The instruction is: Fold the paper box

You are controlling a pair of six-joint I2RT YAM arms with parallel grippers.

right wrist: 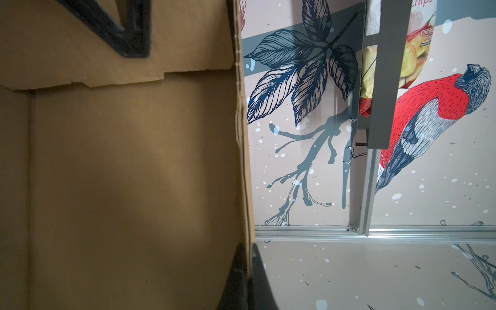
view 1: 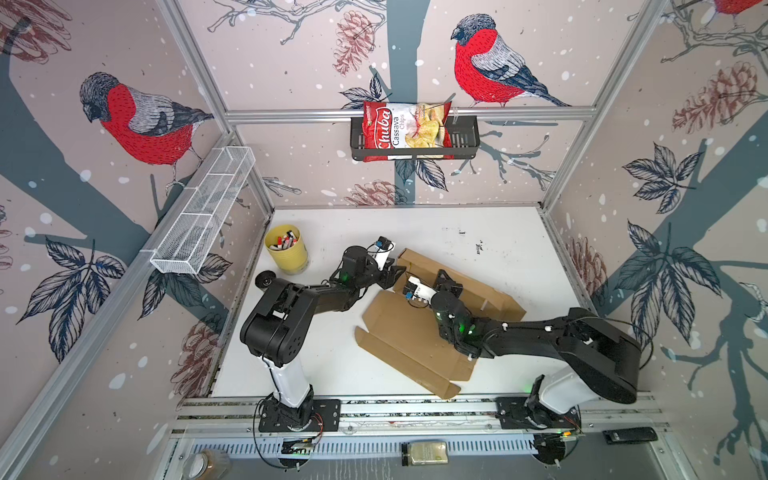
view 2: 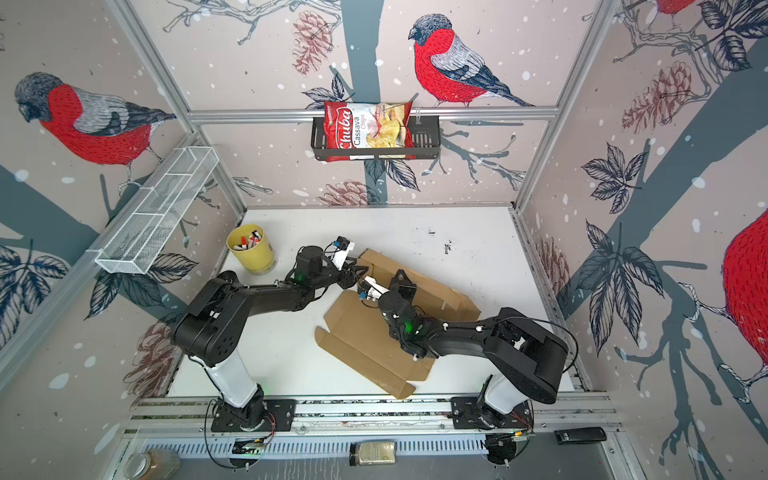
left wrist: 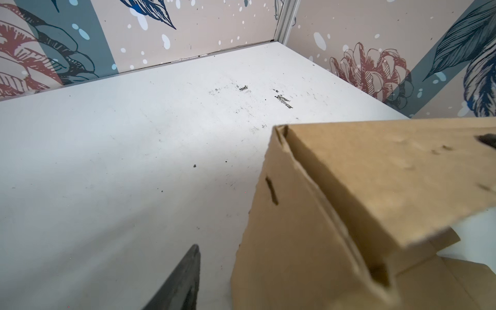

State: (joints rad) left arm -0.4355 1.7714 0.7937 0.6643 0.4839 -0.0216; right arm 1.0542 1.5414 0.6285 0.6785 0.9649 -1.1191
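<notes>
Midway on the tabletop [view 1: 457,232], the paper box [view 1: 405,332] lies diagonally with its far side raised. The right tool [view 1: 445,283] pinches that raised rim. The left tool [view 1: 394,272], jaws spread, sits just beside the box's left end, the nearer arm there.

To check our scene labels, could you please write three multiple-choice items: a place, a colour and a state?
1. Where on the table is the yellow cup? A) far left corner B) near right corner C) centre
2. What colour is the basket holding the chips bag? A) white B) black C) yellow
3. The right gripper is: A) open above the table B) shut on the paper box C) shut on the yellow cup
Answers: 1 A: it stands near the far left corner. 2 B: its walls are black. 3 B: its fingers pinch a raised cardboard edge.
</notes>
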